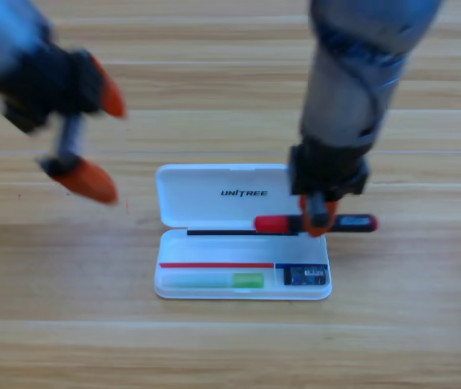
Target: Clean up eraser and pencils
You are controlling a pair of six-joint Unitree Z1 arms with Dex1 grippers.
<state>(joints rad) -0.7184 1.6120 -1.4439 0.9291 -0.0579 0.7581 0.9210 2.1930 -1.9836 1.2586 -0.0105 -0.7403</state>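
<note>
The white case (214,207) lies open in the middle of the table. In its tray lies the white-and-green pencil (214,280), green end to the right, and the eraser (305,275) sits in the small right compartment. My right gripper (319,220) points down over the case's right side, shut on the black pencil with the red cap (279,224). That pencil hangs level across the hinge, red cap to the left, black end sticking out past the case's right edge. My left gripper (100,138) hovers at the upper left with its orange jaws wide apart and nothing between them.
The wooden table (408,324) stretches all around the case. The right arm's grey body (352,81) comes down from the top edge and covers the table behind the case.
</note>
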